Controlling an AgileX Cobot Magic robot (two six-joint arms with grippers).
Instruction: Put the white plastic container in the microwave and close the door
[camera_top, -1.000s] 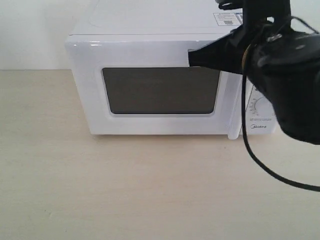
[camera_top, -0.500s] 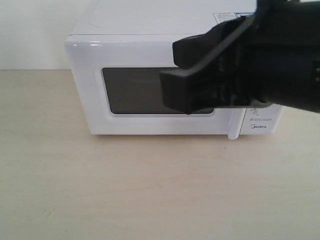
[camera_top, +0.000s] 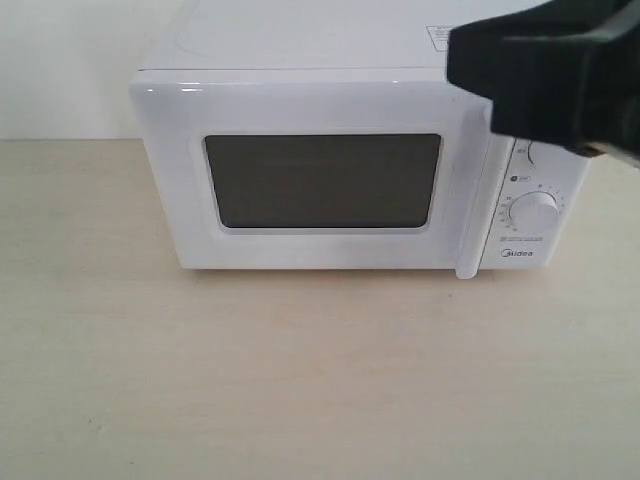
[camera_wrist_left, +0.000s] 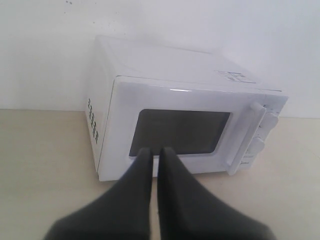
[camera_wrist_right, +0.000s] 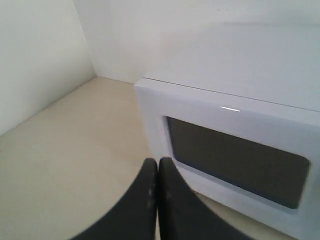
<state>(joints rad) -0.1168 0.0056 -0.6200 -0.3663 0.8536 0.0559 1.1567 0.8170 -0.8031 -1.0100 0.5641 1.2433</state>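
Note:
The white microwave (camera_top: 300, 95) stands at the back of the table with its door (camera_top: 190, 200) shut flat against the front; the dark window (camera_top: 322, 180) shows nothing inside. The vertical bar handle (camera_top: 470, 215) runs beside the dials (camera_top: 537, 213). No white plastic container shows in any view. My right gripper (camera_top: 480, 65) hangs blurred and black in front of the oven's upper right corner, shut and empty (camera_wrist_right: 157, 161). My left gripper (camera_wrist_left: 155, 150) is shut on nothing, held back from the door (camera_wrist_left: 125, 125); the exterior view does not show it.
A pale wooden table (camera_top: 300, 380) spreads in front of the oven, and a white wall (camera_top: 70, 60) rises behind it. Side vents (camera_wrist_left: 92, 120) mark the microwave's left wall. A sticker (camera_wrist_left: 232, 75) lies on its top.
The right arm has swung up and to the right, away from the door's window. The lower dial has come fully into view. The door stays shut.

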